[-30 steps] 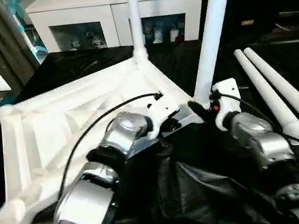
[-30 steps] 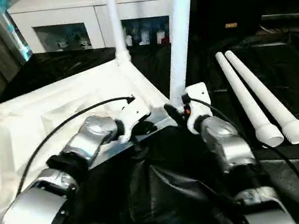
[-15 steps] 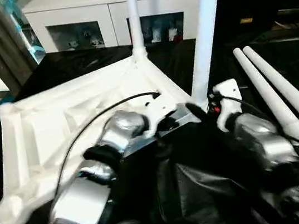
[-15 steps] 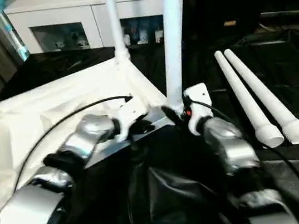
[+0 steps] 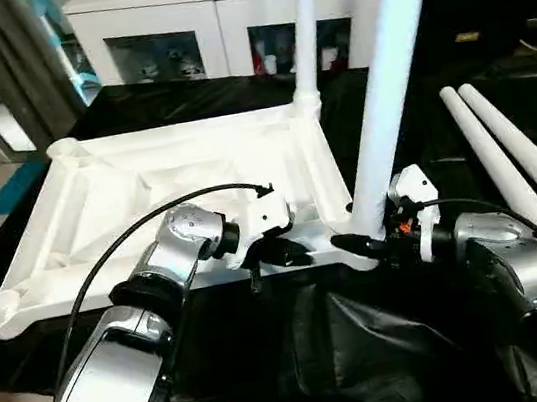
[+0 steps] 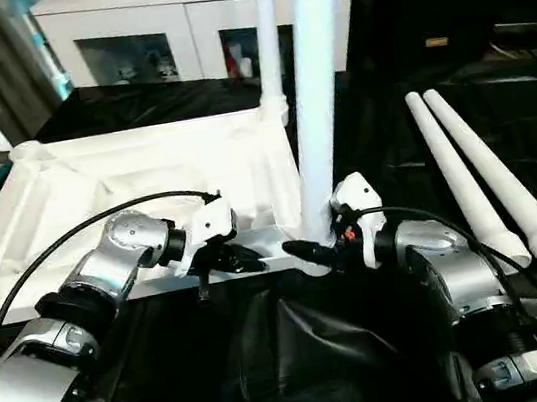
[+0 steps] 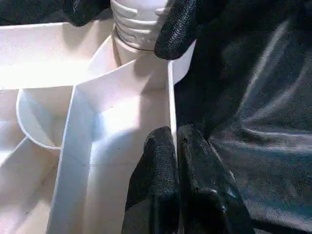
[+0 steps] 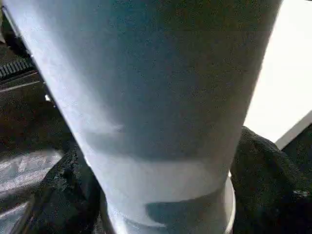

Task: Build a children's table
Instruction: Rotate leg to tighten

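Observation:
The white table top (image 5: 145,189) lies upside down on black cloth, ribbed underside up. One leg (image 5: 303,24) stands upright in its far right corner socket. A second leg (image 5: 386,72) rises from the near right corner socket (image 5: 357,248), leaning slightly right. My right gripper (image 5: 361,243) is shut around this leg's base, with a finger (image 8: 263,170) on each side. The leg's ribbed end (image 7: 139,24) shows just above the socket. My left gripper (image 5: 291,251) is shut on the top's near rim (image 7: 171,97), left of that corner, its fingers (image 7: 161,175) pinching the thin wall.
Two loose white legs (image 5: 516,164) lie side by side on the black cloth to the right. A white cabinet (image 5: 221,16) with glass doors stands behind the table. Crumpled black cloth (image 5: 370,337) hangs over the near edge. Grey curtain (image 5: 14,57) at far left.
The table top has swung round, so its near edge now runs straight across in front of me. Both grippers kept their hold and moved with it. The camera has also shifted.

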`<state>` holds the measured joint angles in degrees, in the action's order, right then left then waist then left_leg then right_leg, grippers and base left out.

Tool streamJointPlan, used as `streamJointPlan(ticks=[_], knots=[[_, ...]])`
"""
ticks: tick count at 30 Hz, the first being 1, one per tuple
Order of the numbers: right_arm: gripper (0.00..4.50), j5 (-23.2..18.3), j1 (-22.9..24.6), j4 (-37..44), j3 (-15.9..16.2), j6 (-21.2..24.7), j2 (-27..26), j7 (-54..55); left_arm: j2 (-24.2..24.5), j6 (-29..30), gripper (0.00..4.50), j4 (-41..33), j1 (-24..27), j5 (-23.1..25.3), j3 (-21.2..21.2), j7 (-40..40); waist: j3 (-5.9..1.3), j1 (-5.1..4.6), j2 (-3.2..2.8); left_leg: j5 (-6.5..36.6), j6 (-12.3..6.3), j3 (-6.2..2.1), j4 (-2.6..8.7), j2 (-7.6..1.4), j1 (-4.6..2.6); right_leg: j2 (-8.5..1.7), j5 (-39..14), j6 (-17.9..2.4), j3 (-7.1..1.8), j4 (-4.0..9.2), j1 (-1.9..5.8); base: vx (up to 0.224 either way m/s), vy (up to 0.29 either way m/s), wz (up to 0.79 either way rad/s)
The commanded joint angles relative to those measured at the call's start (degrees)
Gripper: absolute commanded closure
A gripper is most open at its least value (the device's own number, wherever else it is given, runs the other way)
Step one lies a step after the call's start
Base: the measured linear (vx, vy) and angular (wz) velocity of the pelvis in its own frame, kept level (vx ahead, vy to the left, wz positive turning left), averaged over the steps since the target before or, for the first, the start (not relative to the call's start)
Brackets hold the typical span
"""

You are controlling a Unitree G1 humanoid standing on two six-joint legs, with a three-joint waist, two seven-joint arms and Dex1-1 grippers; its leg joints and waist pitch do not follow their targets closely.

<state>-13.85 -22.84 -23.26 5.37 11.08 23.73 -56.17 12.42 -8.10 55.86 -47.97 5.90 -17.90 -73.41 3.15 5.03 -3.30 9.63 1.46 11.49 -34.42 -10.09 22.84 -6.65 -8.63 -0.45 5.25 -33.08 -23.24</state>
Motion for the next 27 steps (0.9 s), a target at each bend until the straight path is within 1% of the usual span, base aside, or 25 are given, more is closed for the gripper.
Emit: streamJointPlan(ticks=[1,2,5,7,10,11,12,13,14,15,16,17,19,20,21,22,23,24,25,26,27], knots=[[1.14,0.6,-0.6,-0.1,-0.8,0.4,1.6,0.4,0.6,-0.9,4.50,-1.8,0.0,-0.5,-0.4,-2.8,-4.39,-0.22,0.67,17.7,-2.77,-1.41,4.71,-3.46,-1.81,-2.80,-13.1,-14.1,-2.42,3.21,2.70,0.000,0.000,0.00],[1.22,0.3,-0.6,0.2,-0.8,0.8,1.6,0.2,0.6,-0.8,4.50,-2.0,0.0,-0.6,-0.4,-2.7,-4.46,-0.20,0.78,16.7,-3.18,-1.37,4.59,-3.41,-1.69,-2.84,-12.0,-14.2,-2.42,3.10,2.78,0.000,0.000,0.00],[1.49,0.0,-0.5,0.4,-0.7,1.1,1.5,-0.1,0.5,-0.5,4.50,-2.4,0.1,-0.7,-0.4,-2.6,-4.61,-0.17,0.74,14.6,-4.24,-1.33,4.40,-3.39,-1.59,-2.83,-9.5,-14.8,-2.37,2.83,2.85,0.000,0.000,0.00],[1.60,0.1,-0.3,0.5,-0.7,1.2,1.3,-0.3,0.4,-0.4,4.50,-2.4,0.2,-0.5,-0.4,-2.3,-4.61,-0.15,0.69,14.2,-4.65,-1.31,4.34,-3.35,-1.54,-2.79,-9.4,-14.8,-2.32,2.82,2.85,0.000,0.000,0.00],[1.71,0.5,0.2,0.4,-0.7,1.2,0.7,1.1,0.3,-0.3,4.50,-2.0,0.1,-0.1,-0.3,-0.8,-4.52,-0.19,0.71,14.7,-4.49,-1.30,4.38,-3.33,-1.59,-2.76,-10.8,-14.6,-2.32,3.02,2.81,0.000,0.000,0.00],[1.72,1.2,0.1,-0.5,-1.2,1.0,0.0,3.5,-0.2,0.2,4.50,-1.2,-0.3,0.4,0.0,1.5,-4.47,-0.24,0.68,15.3,-4.23,-1.33,4.45,-3.37,-1.65,-2.75,-11.6,-14.4,-2.32,3.11,2.75,0.000,0.000,0.00],[1.72,1.4,0.1,-0.8,-1.3,1.0,-0.2,4.3,-0.3,0.4,4.50,-1.0,-0.4,0.5,0.1,2.2,-4.47,-0.30,0.66,15.4,-3.93,-1.37,4.47,-3.39,-1.64,-2.75,-11.9,-14.3,-2.35,3.09,2.69,0.000,0.000,0.00],[1.73,3.5,-0.7,-3.9,-2.3,0.7,-1.9,11.2,-1.4,1.9,4.50,1.3,-1.9,1.7,0.6,8.2,-4.46,-0.45,0.82,15.9,-3.39,-1.41,4.47,-3.33,-1.66,-2.77,-12.6,-14.0,-2.36,3.13,2.65,0.000,0.000,0.00],[1.73,4.8,-1.4,-6.3,-3.4,0.8,-3.6,17.3,-2.6,3.2,4.50,3.1,-3.2,2.2,1.4,13.4,-4.37,-0.86,0.74,16.7,-2.22,-1.40,4.52,-3.07,-1.82,-2.75,-14.2,-13.8,-2.40,3.34,2.28,0.000,0.000,0.00],[1.73,4.8,-1.4,-6.3,-3.4,0.8,-3.6,17.3,-2.6,3.2,4.50,3.1,-3.2,2.2,1.4,13.4,-4.33,-0.88,0.77,17.6,-1.63,-1.55,4.63,-3.09,-1.99,-2.88,-15.8,-13.5,-2.32,3.59,2.38,0.000,0.000,0.00],[1.73,5.4,-1.9,-7.9,-4.4,1.1,-5.1,21.9,-3.6,4.5,4.50,4.3,-4.2,2.5,1.9,17.2,-4.24,-1.05,0.94,18.0,-1.15,-1.51,4.61,-2.90,-1.91,-2.80,-17.6,-12.5,-2.33,3.81,2.43,0.000,0.000,0.00],[1.74,5.6,-2.6,-9.5,-5.5,1.5,-6.7,26.6,-4.7,5.8,4.50,5.3,-5.1,2.6,2.4,20.7,-4.21,-1.19,0.77,18.8,-0.78,-1.59,4.71,-2.93,-2.09,-2.81,-18.9,-12.0,-2.30,4.11,2.36,0.000,0.000,0.00],[1.74,5.5,-3.6,-11.7,-7.1,1.9,-8.8,32.2,-6.3,7.4,4.50,6.4,-6.2,2.7,2.8,24.6,-4.22,-1.49,0.72,19.0,-0.47,-1.68,4.79,-2.90,-2.01,-2.76,-18.8,-11.8,-2.30,4.11,2.33,0.000,0.000,0.00],[1.74,5.6,-4.3,-13.1,-7.8,1.9,-10.1,35.7,-7.5,8.4,4.50,7.0,-6.8,2.9,3.0,27.1,-4.29,-1.83,0.82,19.1,-0.61,-1.64,4.73,-2.77,-1.94,-2.76,-18.0,-11.8,-2.25,4.13,2.41,0.000,0.000,0.00],[1.74,5.9,-5.2,-14.8,-8.1,1.7,-11.6,39.5,-9.0,9.6,4.50,7.8,-7.5,3.0,3.2,29.9,-4.28,-1.94,0.48,19.0,-0.59,-1.66,4.72,-2.78,-1.94,-2.79,-17.6,-11.9,-2.29,4.10,2.34,0.000,0.000,0.00],[1.74,5.9,-5.8,-15.8,-8.0,1.5,-12.9,41.2,-10.2,10.3,4.50,8.2,-7.9,3.0,3.3,31.4,-4.32,-2.12,0.46,18.9,-0.71,-1.70,4.76,-2.71,-1.90,-2.66,-17.2,-11.8,-2.17,4.16,2.40,0.000,0.000,0.00],[1.74,5.9,-6.3,-16.4,-7.9,1.4,-13.7,42.3,-10.9,10.7,4.50,8.4,-8.1,3.0,3.3,32.4,-4.33,-2.27,0.61,19.0,-0.88,-1.65,4.71,-2.63,-1.88,-2.62,-16.8,-11.8,-2.14,4.16,2.41,0.000,0.000,0.00],[1.74,6.0,-6.7,-16.8,-7.5,1.2,-14.6,42.8,-11.6,10.9,4.50,8.6,-8.3,3.1,3.2,33.0,-4.37,-2.22,0.48,18.9,-1.08,-1.64,4.68,-2.59,-1.86,-2.67,-16.6,-11.8,-2.15,4.18,2.50,0.000,0.000,0.00],[1.74,6.5,-7.2,-17.3,-7.3,0.6,-15.4,43.3,-12.2,10.9,4.50,9.1,-8.5,3.3,3.0,33.6,-4.32,-2.29,0.48,18.8,-1.56,-1.60,4.68,-2.56,-1.75,-2.69,-16.4,-11.8,-2.14,4.28,2.47,0.000,0.000,0.00],[1.74,7.2,-7.5,-17.6,-6.6,-0.1,-15.8,43.0,-12.6,10.4,4.50,9.4,-8.6,3.4,2.9,33.6,-4.28,-2.25,0.52,19.2,-1.83,-1.58,4.66,-2.55,-1.87,-2.66,-16.7,-11.6,-2.08,4.43,2.49,0.000,0.000,0.00],[1.74,7.7,-7.7,-17.5,-5.6,-2.0,-16.3,41.4,-13.0,9.6,4.50,9.8,-8.8,3.5,2.8,33.3,-4.29,-2.30,0.57,19.2,-2.01,-1.59,4.66,-2.51,-1.74,-2.66,-16.7,-11.5,-2.07,4.38,2.59,0.000,0.000,0.00]])
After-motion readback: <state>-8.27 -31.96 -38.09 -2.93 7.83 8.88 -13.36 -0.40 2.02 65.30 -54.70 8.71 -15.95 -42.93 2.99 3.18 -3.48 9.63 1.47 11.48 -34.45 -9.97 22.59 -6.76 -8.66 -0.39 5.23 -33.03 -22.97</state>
